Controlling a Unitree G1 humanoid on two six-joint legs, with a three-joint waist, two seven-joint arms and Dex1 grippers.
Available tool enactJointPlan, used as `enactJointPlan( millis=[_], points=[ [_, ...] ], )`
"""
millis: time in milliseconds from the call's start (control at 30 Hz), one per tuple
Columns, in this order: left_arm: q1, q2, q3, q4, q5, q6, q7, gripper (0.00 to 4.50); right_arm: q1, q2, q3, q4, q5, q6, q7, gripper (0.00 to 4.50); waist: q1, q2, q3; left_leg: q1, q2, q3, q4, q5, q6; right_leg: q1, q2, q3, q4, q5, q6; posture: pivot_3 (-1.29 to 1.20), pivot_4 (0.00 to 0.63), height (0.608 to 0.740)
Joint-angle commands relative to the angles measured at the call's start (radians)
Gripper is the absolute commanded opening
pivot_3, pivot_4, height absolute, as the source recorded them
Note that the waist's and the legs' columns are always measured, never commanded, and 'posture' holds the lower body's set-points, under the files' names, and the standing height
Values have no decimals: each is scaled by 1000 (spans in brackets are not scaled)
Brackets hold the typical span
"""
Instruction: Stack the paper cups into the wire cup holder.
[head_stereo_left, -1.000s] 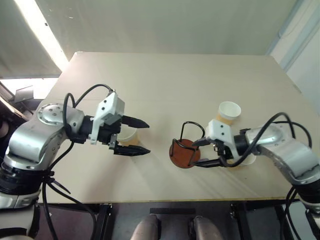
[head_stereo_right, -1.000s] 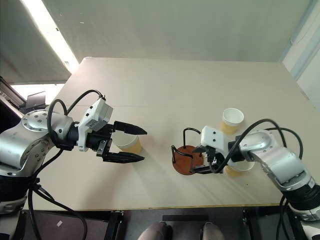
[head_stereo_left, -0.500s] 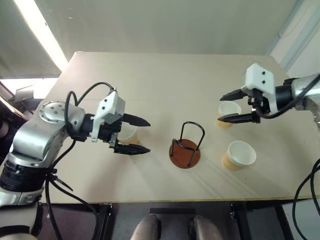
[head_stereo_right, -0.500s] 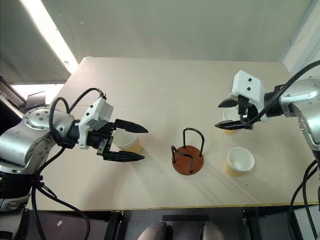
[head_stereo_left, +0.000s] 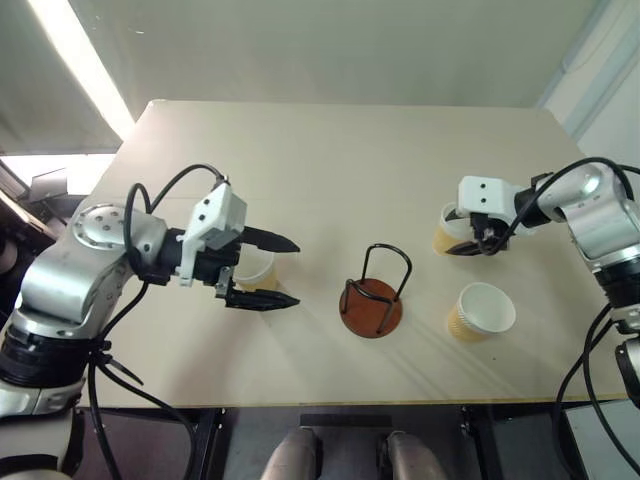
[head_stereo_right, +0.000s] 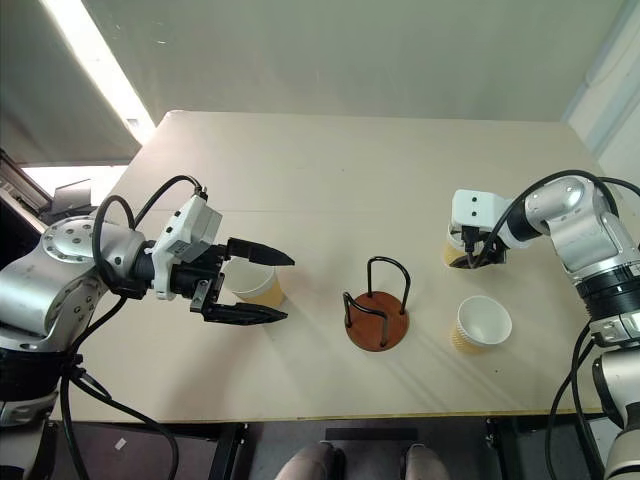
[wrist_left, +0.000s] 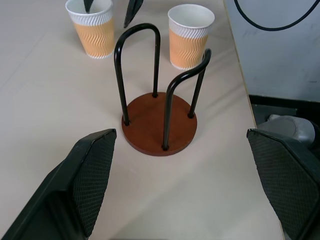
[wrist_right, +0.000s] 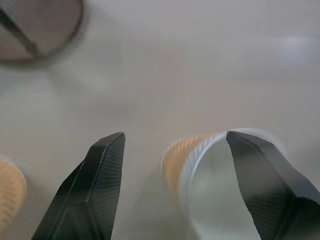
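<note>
— Where are my head cameras?
— High up, looking steeply down over the table (head_stereo_left: 330, 160); both share it.
— And my wrists?
— Left looks low across at the cup holder (wrist_left: 159, 122); right hovers close above a cup (wrist_right: 200, 175).

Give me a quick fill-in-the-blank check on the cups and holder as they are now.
1. The number of cups standing on the table is ___.
2. The wire holder contains ___ cups.
3. The right tool is at the ___ right-side cup.
4. The left tool is open beside the left cup, holding ___.

Missing words: three; no; far; nothing
</note>
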Motion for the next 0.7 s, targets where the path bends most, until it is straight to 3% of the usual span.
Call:
enactJointPlan(
  millis=[33, 300, 333, 433, 633, 700],
  points=[
    [2, 13, 40, -38, -17, 0, 12, 4500, -47, 8, -6, 73, -59, -77, -1, 3333, -1, 0, 0, 0, 0, 0, 0, 0, 0, 0, 0, 0, 0, 0, 0, 0, 150, 740],
    [2, 15, 38, -49, -26, 7, 23, 4500, -41, 26, -26, 118, -97, -122, 24, 3333, -1, 0, 0, 0, 0, 0, 0, 0, 0, 0, 0, 0, 0, 0, 0, 0, 150, 740],
    [0, 14, 36, -50, -27, 8, 24, 4500, -39, 29, -28, 113, -97, -120, 26, 3175, -1, 0, 0, 0, 0, 0, 0, 0, 0, 0, 0, 0, 0, 0, 0, 0, 150, 740],
    [-3, 12, 33, -50, -26, 7, 24, 4500, -36, 36, -36, 97, -95, -113, 32, 2413, -1, 0, 0, 0, 0, 0, 0, 0, 0, 0, 0, 0, 1, 0, 0, 0, 150, 740],
    [-8, 9, 28, -38, -22, 2, 17, 4500, -25, 26, -64, 43, -62, -91, 72, 190, 0, 0, 0, 0, 0, 0, 0, 0, 0, 0, 0, 0, 0, 0, 0, 0, 150, 740],
    [-10, 8, 31, -31, -20, -2, 16, 4500, -16, 12, -85, -2, -37, -60, 97, 50, 0, 0, 0, 0, 0, 0, 0, 0, 0, 0, 0, 0, 0, 0, 0, 0, 150, 740]
  ],
)
